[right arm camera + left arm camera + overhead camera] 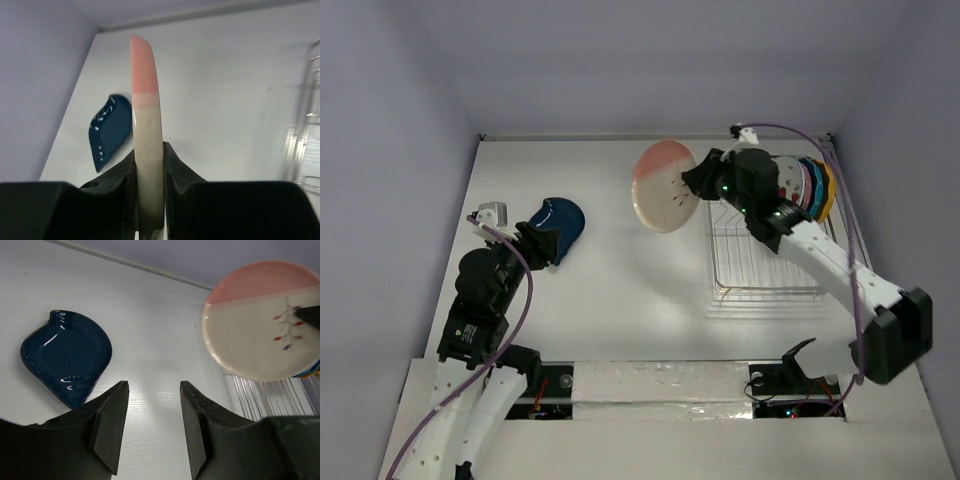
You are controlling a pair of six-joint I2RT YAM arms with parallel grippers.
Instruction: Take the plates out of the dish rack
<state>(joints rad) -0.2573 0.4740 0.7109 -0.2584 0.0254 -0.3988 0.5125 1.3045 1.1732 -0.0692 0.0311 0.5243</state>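
Note:
My right gripper (697, 184) is shut on the rim of a cream plate with a pink band (664, 186) and holds it upright in the air, left of the silver wire dish rack (766, 262). In the right wrist view the plate (147, 115) stands edge-on between my fingers (149, 156). Several plates stand at the rack's far end (808, 186): white with red, pink, blue and yellow. The dark blue irregular plate (559, 224) lies flat on the table. My left gripper (542, 246) is open and empty just beside it (65, 358), jaws (152, 390) apart.
The white table is walled at the back and on both sides. The held plate (262, 325) hangs above the rack's left edge (280, 395) in the left wrist view. The rack's near half holds no plates.

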